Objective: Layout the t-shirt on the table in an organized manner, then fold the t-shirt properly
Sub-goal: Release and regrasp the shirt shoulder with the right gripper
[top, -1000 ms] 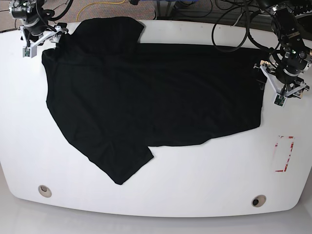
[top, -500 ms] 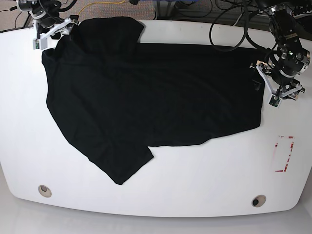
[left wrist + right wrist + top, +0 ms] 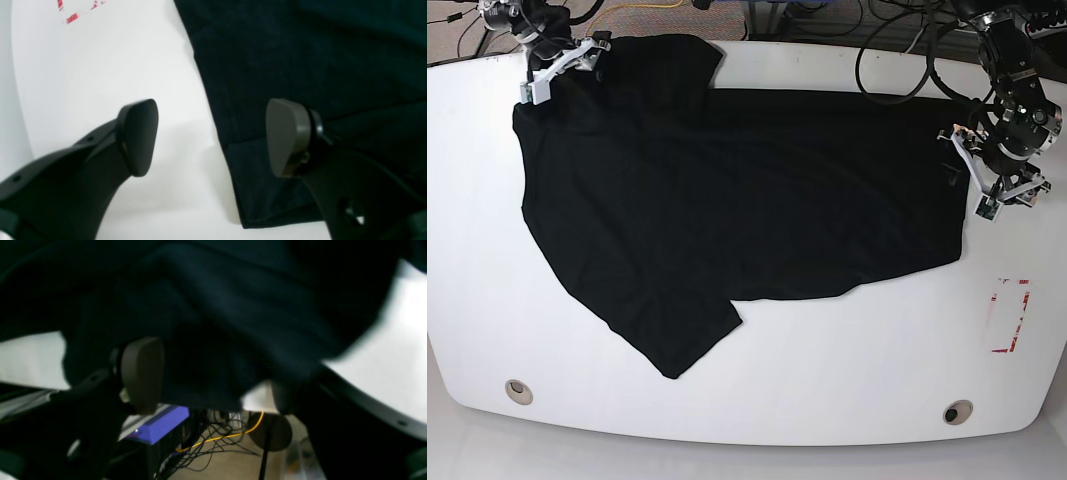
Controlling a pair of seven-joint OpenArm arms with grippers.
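Note:
The black t-shirt (image 3: 727, 190) lies spread across the white table (image 3: 847, 370), one sleeve pointing to the front and one at the far edge. At the shirt's right-hand hem my left gripper (image 3: 970, 172) is open. In the left wrist view the left gripper (image 3: 211, 136) straddles the hem of the t-shirt (image 3: 300, 60), one pad over cloth and the other over bare table (image 3: 100, 66). My right gripper (image 3: 564, 68) is open at the far-left corner by the upper sleeve. Through the right wrist camera, the right gripper (image 3: 213, 383) has folds of the t-shirt (image 3: 217, 306) just beyond its pads.
A red-and-white tape rectangle (image 3: 1010, 315) marks the table's right side. Two round holes (image 3: 518, 390) (image 3: 957, 411) sit near the front edge. Black cables (image 3: 897, 60) loop over the far right. Past the far edge there are floor cables and a purple box (image 3: 163, 423).
My right gripper has travelled to the right along the far edge, up to the upper sleeve. My left gripper has shifted slightly toward the shirt's hem. The shirt has not moved.

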